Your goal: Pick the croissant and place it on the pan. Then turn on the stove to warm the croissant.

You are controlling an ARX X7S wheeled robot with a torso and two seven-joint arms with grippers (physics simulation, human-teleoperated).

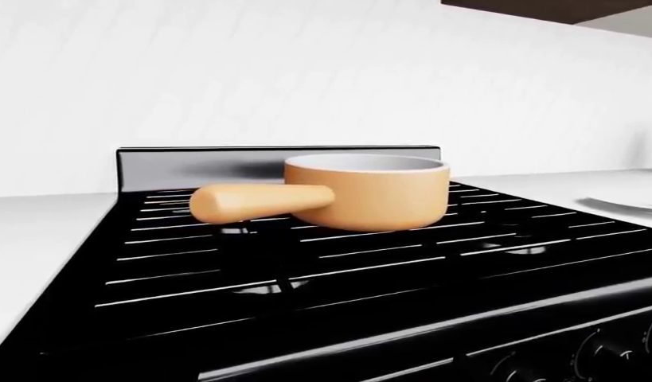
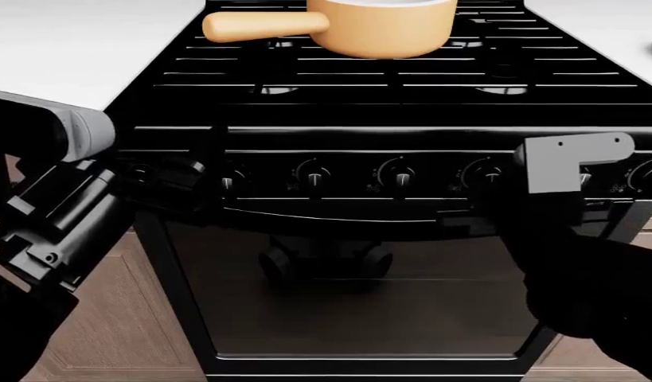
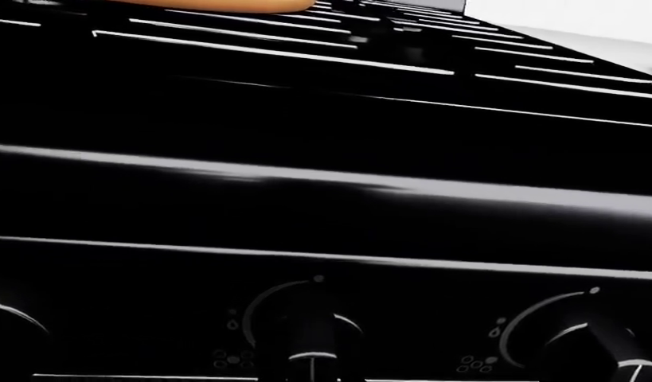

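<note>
The orange-tan pan (image 1: 368, 191) stands on the back grates of the black stove (image 1: 337, 270), its long handle (image 1: 256, 201) pointing left; in the head view the pan (image 2: 384, 28) is at the top. What shows of its white inside holds nothing. The croissant is out of view. My left gripper (image 2: 188, 177) hangs low in front of the stove's left knobs, dark against the black panel. My right arm, with its grey bracket (image 2: 570, 163), is in front of the right knobs (image 3: 304, 338). Neither wrist view shows fingers.
A row of black knobs (image 2: 395, 171) runs across the front panel above the glass oven door (image 2: 347, 278). A round white plate (image 1: 634, 203) lies on the white counter right of the stove. More white counter (image 2: 60, 40) lies to the left.
</note>
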